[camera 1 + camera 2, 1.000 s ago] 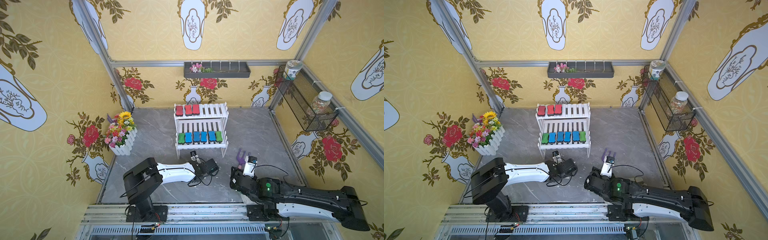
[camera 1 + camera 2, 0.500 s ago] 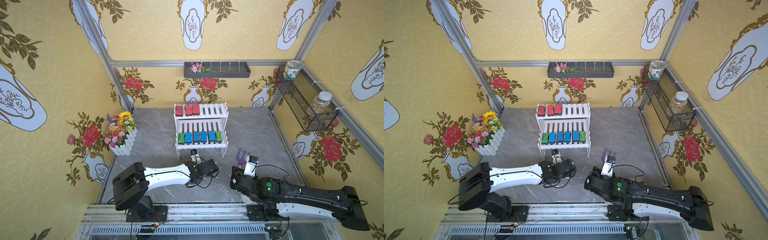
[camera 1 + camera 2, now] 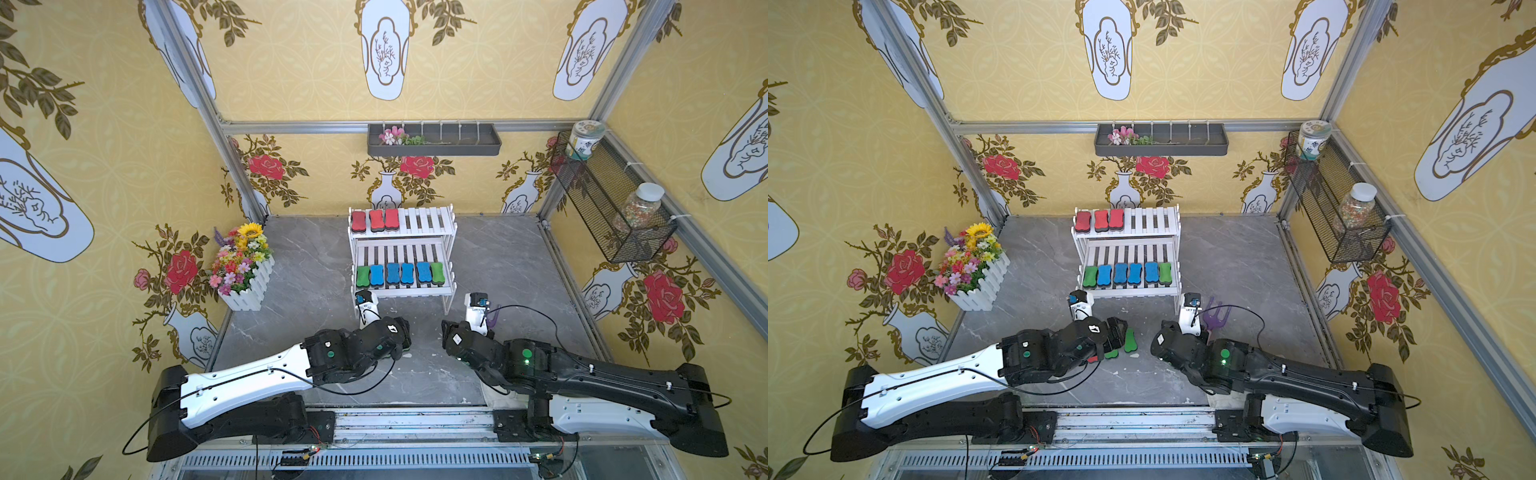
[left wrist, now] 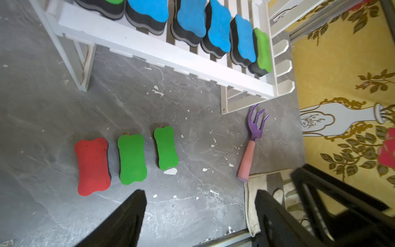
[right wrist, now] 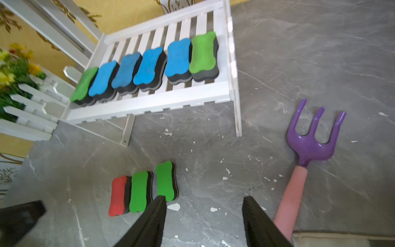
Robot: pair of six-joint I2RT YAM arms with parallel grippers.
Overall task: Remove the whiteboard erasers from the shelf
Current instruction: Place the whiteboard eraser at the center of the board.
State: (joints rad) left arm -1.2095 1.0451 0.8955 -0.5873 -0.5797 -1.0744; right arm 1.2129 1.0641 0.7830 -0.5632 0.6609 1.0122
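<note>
The white two-tier shelf [image 3: 432,222] stands at the back middle in both top views. Three red whiteboard erasers [image 3: 377,220] lie on its top tier. Its lower tier holds a row of several, blue ones between two green ones [image 5: 147,66]. On the floor in front of the shelf, a red eraser [image 4: 92,166] and two green ones [image 4: 131,158] [image 4: 165,147] lie side by side. My left gripper [image 4: 198,196] hangs open over bare floor just beside them, holding nothing. My right gripper [image 5: 204,200] is also open and empty, well above the floor to the right of the erasers.
A purple hand rake with a pink handle [image 5: 307,149] lies on the floor right of the shelf, with a pale cloth [image 4: 267,192] by its handle end. A flower box [image 3: 243,270] stands at the left. A dark wall tray [image 3: 434,141] and a wire basket with jars [image 3: 611,208] hang on the walls.
My left arm has stretched out lower, its elbow dropping toward the front left, while its wrist stays in front of the shelf. The right wrist has shifted slightly toward the shelf.
</note>
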